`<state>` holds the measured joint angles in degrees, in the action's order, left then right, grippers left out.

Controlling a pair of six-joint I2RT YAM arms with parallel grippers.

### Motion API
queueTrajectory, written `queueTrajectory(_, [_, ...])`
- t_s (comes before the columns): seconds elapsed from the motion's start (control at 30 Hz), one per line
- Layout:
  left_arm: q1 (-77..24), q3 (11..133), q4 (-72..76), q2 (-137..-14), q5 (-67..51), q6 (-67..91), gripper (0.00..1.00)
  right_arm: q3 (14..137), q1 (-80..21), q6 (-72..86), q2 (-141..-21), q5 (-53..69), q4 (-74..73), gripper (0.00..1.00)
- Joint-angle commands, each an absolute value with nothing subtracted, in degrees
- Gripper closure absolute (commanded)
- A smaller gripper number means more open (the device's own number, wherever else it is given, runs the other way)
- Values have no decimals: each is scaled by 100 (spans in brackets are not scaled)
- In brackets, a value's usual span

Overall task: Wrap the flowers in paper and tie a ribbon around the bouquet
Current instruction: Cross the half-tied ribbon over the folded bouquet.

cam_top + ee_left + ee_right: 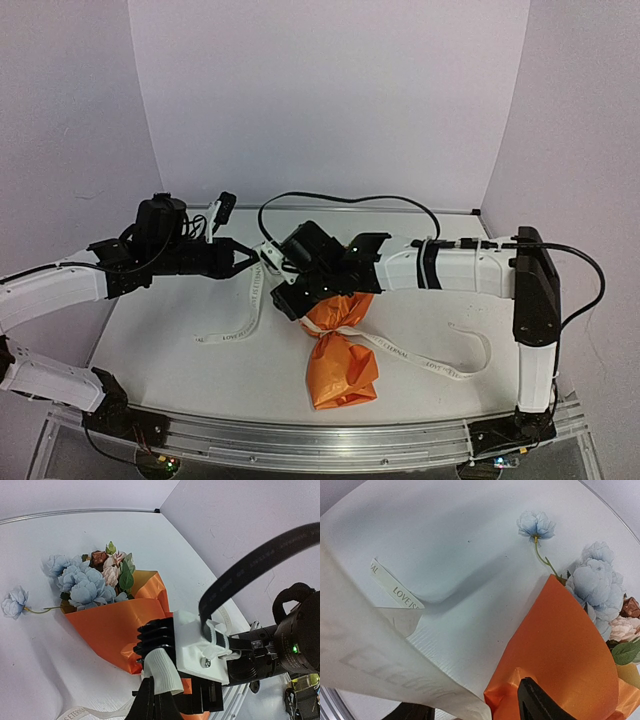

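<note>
White worktop (170, 360): left jaws pinched shut on the ribbon (400, 352); right jaws partly open over the bouquet (345, 370).

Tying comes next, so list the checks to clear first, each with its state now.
1. Left gripper shut on the ribbon: ok.
2. Right gripper has a hold on the ribbon: cannot tell.
3. Ribbon crosses the bouquet at its narrow waist: ok.
4. All blooms tucked inside the paper: not ok; one pale blue bloom sticks out on its stem.
5. Bouquet lying on the table: ok.
</note>
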<state>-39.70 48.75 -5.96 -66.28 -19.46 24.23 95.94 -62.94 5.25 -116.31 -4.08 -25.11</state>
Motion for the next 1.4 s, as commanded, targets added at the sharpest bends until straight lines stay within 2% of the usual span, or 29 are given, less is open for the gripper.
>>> queueTrajectory(0.0, [-3985,5079,-366,-6614,-1965,2490,100,9892,-6312,674,-11739,-586,-2222,47])
queueTrajectory(0.13, [-3981,5024,-318,-6657,-1987,2538,100,9999,-6311,723,-11768,-640,-2197,55])
queueTrajectory(0.23, [-3981,5005,-320,-6712,-2012,2540,100,10019,-6317,760,-11749,-641,-2197,65])
queueTrajectory(0.5, [-3981,4813,-353,-6794,-1907,2523,100,9433,-6314,797,-11159,-838,-2221,100])
queueTrajectory(0.83, [-4195,4777,-547,-7619,-2400,2022,100,8014,-6314,1087,-9972,-992,-2485,100])
queueTrajectory(1.1, [-5216,5690,-1262,-8718,-1714,1078,100,6880,-6317,1561,-9244,-1220,-2484,100])
queueTrajectory(1.37, [-5610,6310,-1492,-9419,-1073,655,100,6059,-6317,1983,-8647,-1304,-2464,100])
